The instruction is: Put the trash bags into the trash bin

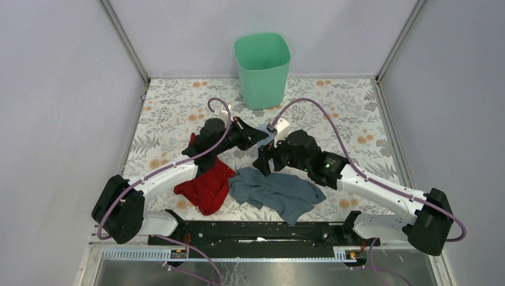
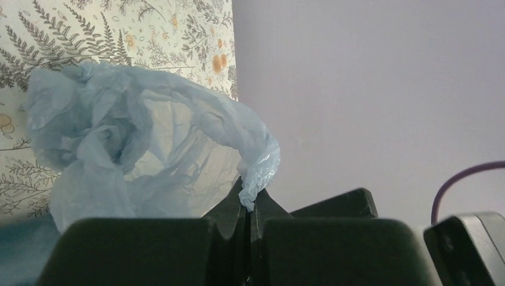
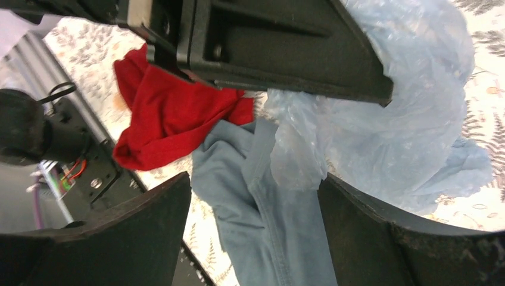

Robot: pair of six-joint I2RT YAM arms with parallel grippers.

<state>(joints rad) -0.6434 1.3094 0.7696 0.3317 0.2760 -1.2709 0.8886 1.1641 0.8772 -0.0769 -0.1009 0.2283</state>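
The left gripper (image 2: 248, 205) has its jaws pressed together on a thin edge of the trash bag (image 2: 137, 149) — the pale-blue film rises from the pinch and bunches into a crinkled mass at the left of the left wrist view, over the fern-and-flower printed table (image 2: 178, 30). In the overhead view this gripper sits just left of centre, with the right gripper (image 1: 265, 159) just beside it, slightly lower and to the right. The bag is mostly hidden between the two.

The right gripper's jaws stand wide apart, closed on nothing. In its wrist view a hanging fold of the bag lies between the dark fingers (image 3: 381, 238), close to the right-hand one; whether it touches I cannot tell. Under the fold lies the grey-blue cloth (image 1: 277, 193). The red cloth (image 1: 205, 187) touches it on the left — both are in the lower middle of the overhead frame. The mint-green trash bin (image 1: 262, 71) stands upright at top centre, well apart from the bag, which is outside it
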